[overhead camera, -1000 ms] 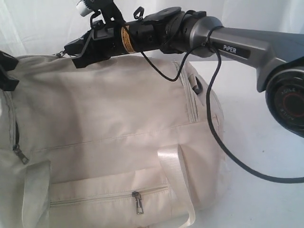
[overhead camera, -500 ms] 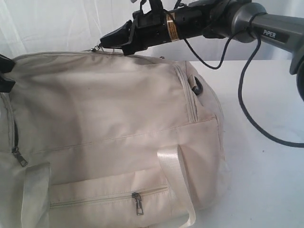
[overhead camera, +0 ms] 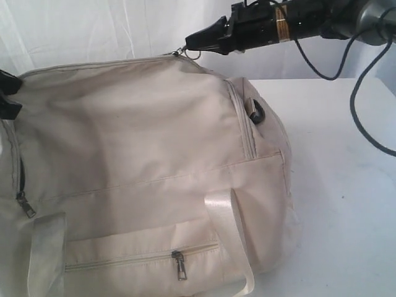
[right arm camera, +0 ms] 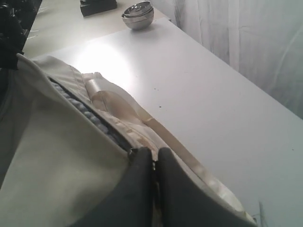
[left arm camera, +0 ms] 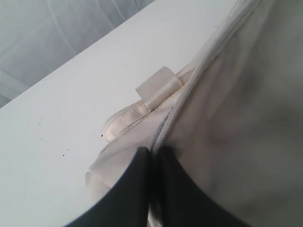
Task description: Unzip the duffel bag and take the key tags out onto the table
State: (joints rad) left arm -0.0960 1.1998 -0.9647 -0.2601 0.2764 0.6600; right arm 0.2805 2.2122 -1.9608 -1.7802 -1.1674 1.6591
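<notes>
The cream duffel bag (overhead camera: 136,142) fills the left and middle of the exterior view, lying on the white table (overhead camera: 346,185). My right gripper (overhead camera: 189,43) is at the bag's top ridge, near its right end, shut on the metal zipper pull (overhead camera: 182,52). In the right wrist view the shut gripper (right arm camera: 154,153) sits at the end of the zipper track (right arm camera: 80,106), whose teeth stand parted behind it. My left gripper (overhead camera: 6,93) is at the bag's left end. Seen from the left wrist, that gripper (left arm camera: 154,151) is shut on a piped seam of the duffel bag (left arm camera: 236,118). The key tags are hidden.
A webbing handle (overhead camera: 226,223), a front pocket zipper (overhead camera: 179,265) and a black D-ring (overhead camera: 255,111) show on the bag. The right arm's cable (overhead camera: 365,117) hangs over the table. Stacked steel bowls (right arm camera: 138,15) and a black block (right arm camera: 97,5) stand far off. White curtains hang behind.
My right gripper has travelled to the right along the bag's top ridge, taking the zipper pull with it. The left gripper has stayed where it was.
</notes>
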